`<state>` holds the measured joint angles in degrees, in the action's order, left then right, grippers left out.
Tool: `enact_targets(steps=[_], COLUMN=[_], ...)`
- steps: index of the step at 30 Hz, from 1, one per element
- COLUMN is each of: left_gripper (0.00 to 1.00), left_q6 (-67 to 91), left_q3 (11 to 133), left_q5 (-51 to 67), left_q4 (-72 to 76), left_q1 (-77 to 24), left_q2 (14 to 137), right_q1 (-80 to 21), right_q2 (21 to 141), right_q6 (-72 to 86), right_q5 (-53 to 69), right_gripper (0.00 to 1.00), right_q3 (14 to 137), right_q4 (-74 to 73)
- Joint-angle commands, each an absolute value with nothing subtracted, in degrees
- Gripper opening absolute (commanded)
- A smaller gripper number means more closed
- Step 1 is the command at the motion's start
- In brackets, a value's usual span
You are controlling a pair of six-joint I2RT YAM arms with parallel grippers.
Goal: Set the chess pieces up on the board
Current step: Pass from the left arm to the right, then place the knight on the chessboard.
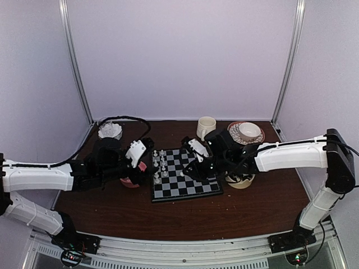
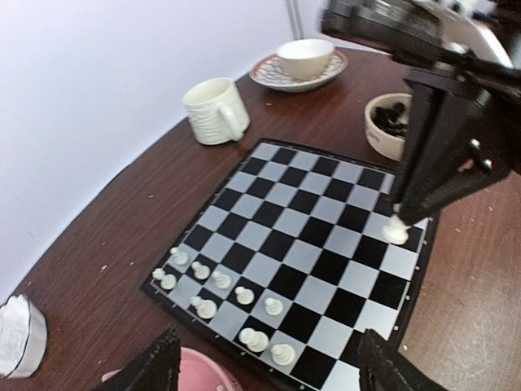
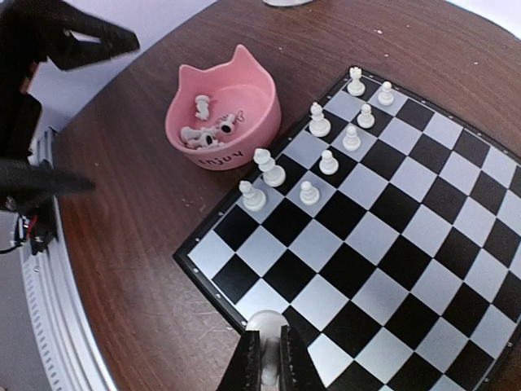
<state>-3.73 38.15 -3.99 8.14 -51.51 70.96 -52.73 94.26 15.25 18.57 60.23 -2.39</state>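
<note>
**A white piece pinched at the board's edge**

The right claw [image 3: 269,362] is closed on a small white piece [image 3: 264,326] with a smooth round head. Its two dark fingers squeeze the piece low over a square in the row of the board [image 3: 391,244] nearest the arm bases. I can't tell whether the base touches the square.

The board is flat and glossy, with black and pale grey checks inside a thin black rim, and it lies in the middle of the brown wooden table [image 1: 112,207]. More white pieces [image 3: 329,163] stand upright in two loose rows along its left side.

Just beside that edge sits a pink bowl [image 3: 224,159] with cat ears, holding a heap of white pieces lying on their sides.

The left claw [image 2: 269,366] hangs over this bowl with its fingers spread wide and nothing between them.

On the far side of the board are a ribbed cream mug [image 2: 216,110], a patterned saucer [image 2: 269,75] carrying a small bowl, and a beige bowl [image 2: 376,134] of black pieces
</note>
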Motion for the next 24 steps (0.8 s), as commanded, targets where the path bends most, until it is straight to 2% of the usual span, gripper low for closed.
enact_targets(steps=[1, 7, 14, 19, 24], left_gripper=[0.79, 0.83, 0.86, 0.87, 0.92], left_q6=[5.1, 9.2, 11.9, 12.6, 12.6], left_q3=[35.5, 37.1, 40.9, 40.9, 40.9], left_q5=[-10.2, -15.9, -29.3, -29.5, -28.5], left_q4=[13.0, 9.1, 0.9, 0.8, 0.7], left_q1=[-49.2, -48.3, -48.3, -48.2, -48.1], left_q2=[66.9, 67.3, 70.2, 70.4, 70.4], right_q1=[-55.1, -59.4, -59.9, -60.3, -60.5], right_q2=[96.8, 103.4, 108.3, 110.8, 110.7], right_q6=[6.9, 2.9, 2.4, 2.3, 2.6], right_q5=[6.1, -2.9, -2.3, -1.6, -1.8], right_gripper=[0.00, 0.02, 0.04, 0.08, 0.18], right_q3=[64.9, 70.9, 73.4, 75.2, 75.0], right_q4=[-14.7, -21.5, -22.4, -23.4, -22.6])
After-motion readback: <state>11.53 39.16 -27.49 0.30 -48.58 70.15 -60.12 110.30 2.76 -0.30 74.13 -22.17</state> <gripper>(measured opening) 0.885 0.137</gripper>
